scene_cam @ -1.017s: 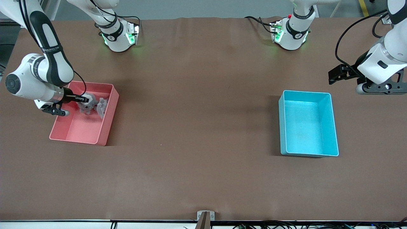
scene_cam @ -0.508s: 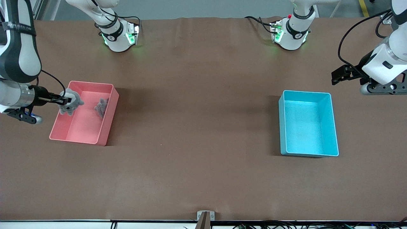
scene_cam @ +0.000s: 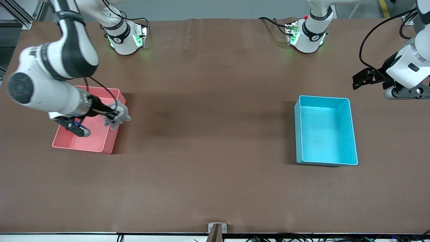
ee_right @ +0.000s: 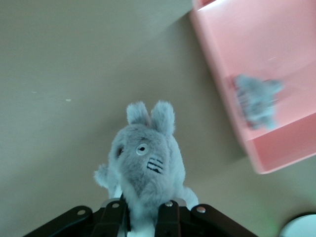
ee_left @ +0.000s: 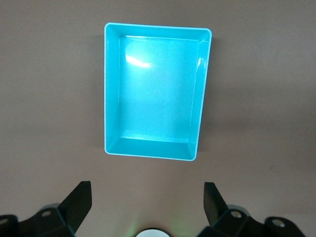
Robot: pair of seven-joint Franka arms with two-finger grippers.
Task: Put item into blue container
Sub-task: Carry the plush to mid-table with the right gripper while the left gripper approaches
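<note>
The right gripper hangs over the inner wall of the pink bin, at the right arm's end of the table, its fingers clamped on a grey plush toy. In the front view the arm covers much of the bin's floor. The right wrist view shows the toy from its face side, two ears up, one eye and a stitched mouth showing, its lower body hidden between the finger pads. There a second grey plush lies inside the pink bin, blurred, its shape hard to make out; the front view hides it under the arm.

The blue bin stands near the left arm's end, with nothing in it, well apart from the pink one. The left gripper waits above the table just beside the blue bin, toward the bases. Its fingers stand wide apart with nothing between them, their bases cut off in the wrist view
</note>
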